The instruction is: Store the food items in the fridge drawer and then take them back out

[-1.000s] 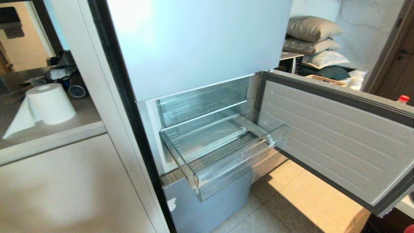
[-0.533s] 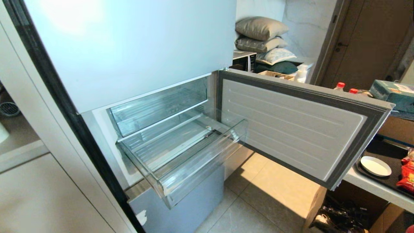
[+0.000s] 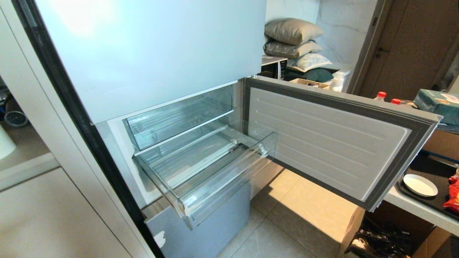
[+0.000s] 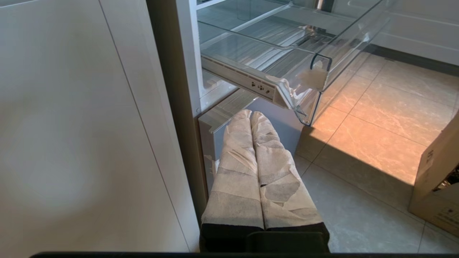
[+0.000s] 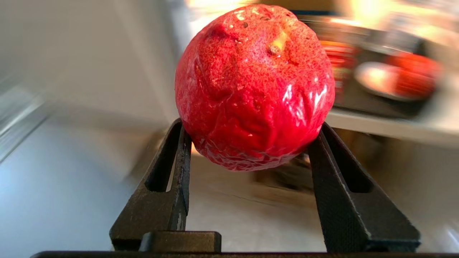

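Observation:
The fridge drawer (image 3: 222, 190) is pulled out of the fridge, see-through and with nothing in it; the left wrist view shows its corner (image 4: 322, 61) from the side. My right gripper (image 5: 251, 127) is shut on a red, bumpy food item (image 5: 254, 82) wrapped in clear film, held between its black fingers (image 5: 177, 157). That arm is outside the head view. More red items (image 3: 452, 197) lie at the right edge on a tray. My left gripper (image 4: 251, 114) is shut, its tape-wrapped fingers pressed together, low in front of the fridge under the drawer.
The fridge door (image 3: 333, 139) stands open to the right of the drawer. A second clear bin (image 3: 179, 118) sits above it. A table on the right carries a black tray (image 3: 430, 200), a white plate (image 3: 419, 184) and red-capped bottles (image 3: 381, 95). A cardboard box (image 3: 358, 229) is on the floor.
The head view has swung to the right, so the fridge sits further left and the table with the tray has come into sight. Drawer and door stand as before.

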